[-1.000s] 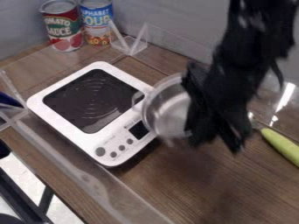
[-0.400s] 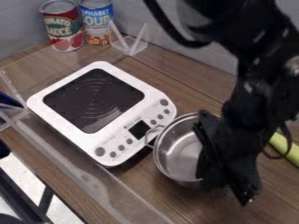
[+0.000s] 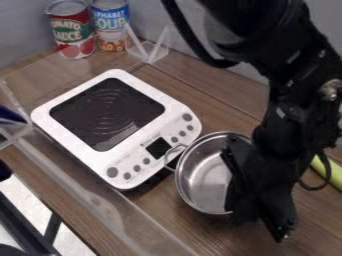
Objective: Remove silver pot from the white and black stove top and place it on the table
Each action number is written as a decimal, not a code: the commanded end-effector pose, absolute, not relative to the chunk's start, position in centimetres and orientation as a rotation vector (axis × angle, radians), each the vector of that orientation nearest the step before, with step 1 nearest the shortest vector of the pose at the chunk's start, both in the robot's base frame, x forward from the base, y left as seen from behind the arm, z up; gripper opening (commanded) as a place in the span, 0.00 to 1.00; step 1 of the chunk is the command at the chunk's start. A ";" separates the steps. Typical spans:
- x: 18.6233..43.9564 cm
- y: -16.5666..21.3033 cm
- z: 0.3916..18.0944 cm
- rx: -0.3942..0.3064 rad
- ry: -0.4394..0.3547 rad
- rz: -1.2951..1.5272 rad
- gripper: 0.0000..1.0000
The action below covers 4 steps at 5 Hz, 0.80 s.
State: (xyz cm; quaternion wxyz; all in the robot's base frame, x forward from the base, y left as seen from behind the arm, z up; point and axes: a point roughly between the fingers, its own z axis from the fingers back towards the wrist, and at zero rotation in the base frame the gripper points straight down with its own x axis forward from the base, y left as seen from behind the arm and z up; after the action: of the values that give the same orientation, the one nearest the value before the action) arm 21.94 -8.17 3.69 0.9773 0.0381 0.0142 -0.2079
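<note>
The black arm reaches down from the top right, its gripper (image 3: 251,190) pointing straight down near the surface's front right edge, jaws clamped on the silver pot's rim.

1 silver pot (image 3: 207,180), 1 stove top (image 3: 114,125), 2 cans (image 3: 90,28), 1 table (image 3: 201,75).

1. One raised view looks down at an angle across the wooden surface (image 3: 201,70).
2. It seems close in; the arm (image 3: 287,120) crowds its right side.
</note>
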 end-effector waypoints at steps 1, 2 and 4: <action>21.8 -8.9 4.0 0.057 0.010 -0.431 0.00; 21.9 -9.0 4.2 0.047 0.003 -0.432 0.00; 22.3 -8.6 5.5 0.036 -0.011 -0.430 0.00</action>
State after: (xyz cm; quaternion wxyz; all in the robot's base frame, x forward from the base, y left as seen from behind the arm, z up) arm 21.33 -8.45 4.12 0.9752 0.0243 0.0264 -0.2184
